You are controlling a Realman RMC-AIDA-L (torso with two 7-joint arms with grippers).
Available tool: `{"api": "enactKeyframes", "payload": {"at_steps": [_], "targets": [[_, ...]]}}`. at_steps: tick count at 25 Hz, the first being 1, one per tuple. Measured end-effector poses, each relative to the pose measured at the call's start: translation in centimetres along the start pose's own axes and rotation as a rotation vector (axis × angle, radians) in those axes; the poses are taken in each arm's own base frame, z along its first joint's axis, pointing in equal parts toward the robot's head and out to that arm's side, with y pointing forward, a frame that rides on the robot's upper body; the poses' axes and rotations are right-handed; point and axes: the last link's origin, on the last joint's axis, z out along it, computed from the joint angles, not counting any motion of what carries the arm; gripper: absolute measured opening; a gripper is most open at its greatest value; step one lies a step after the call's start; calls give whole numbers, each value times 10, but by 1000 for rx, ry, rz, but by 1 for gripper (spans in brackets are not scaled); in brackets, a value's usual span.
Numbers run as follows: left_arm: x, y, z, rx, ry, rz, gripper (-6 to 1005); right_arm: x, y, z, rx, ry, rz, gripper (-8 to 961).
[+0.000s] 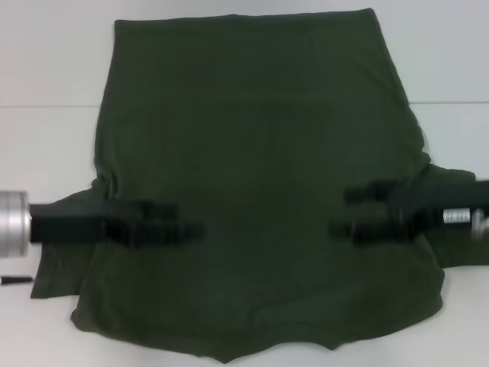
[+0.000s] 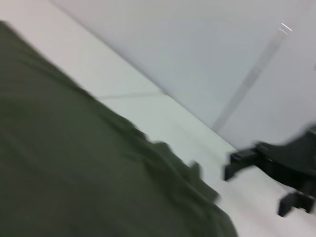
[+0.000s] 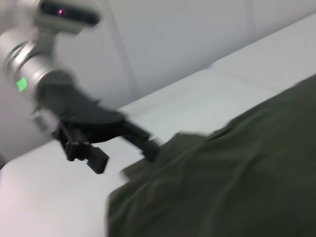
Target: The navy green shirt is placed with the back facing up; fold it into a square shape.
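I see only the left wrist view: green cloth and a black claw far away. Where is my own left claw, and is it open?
Observer: In the head view the left claw is over the navy green shirt, on its left side near the sleeve. It is open and holds nothing.
Operator: And the black claw that I see?
Observer: That is the right claw. It is also open, over the shirt's right side, pointing toward the left one.
Operator: Is the shirt already folded?
Observer: No. It lies spread out, plain side up, and both sleeves are unfolded.
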Motion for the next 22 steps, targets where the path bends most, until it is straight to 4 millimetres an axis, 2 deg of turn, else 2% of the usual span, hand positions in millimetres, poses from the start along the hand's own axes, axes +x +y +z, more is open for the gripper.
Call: {"api": "enactKeyframes", "payload": {"at_steps": [7,9,12,15,22], "targets": [[-2,-44,-50,193,207,-455,928,-19,-38,-23,193,-152,399,905],[-9,-49,-65,216,267,-550,928,-21,-47,-29,215,-198,503,904],[-28,-57,-81,280,300,-656,927,-21,-53,-34,209,-252,559,903],[-44,-64,-85,342,306,-698,926,-19,-57,-33,214,-274,580,902],[-79,-79,-75,480,322,-629,924,-15,-58,-29,224,-275,579,899]]}}
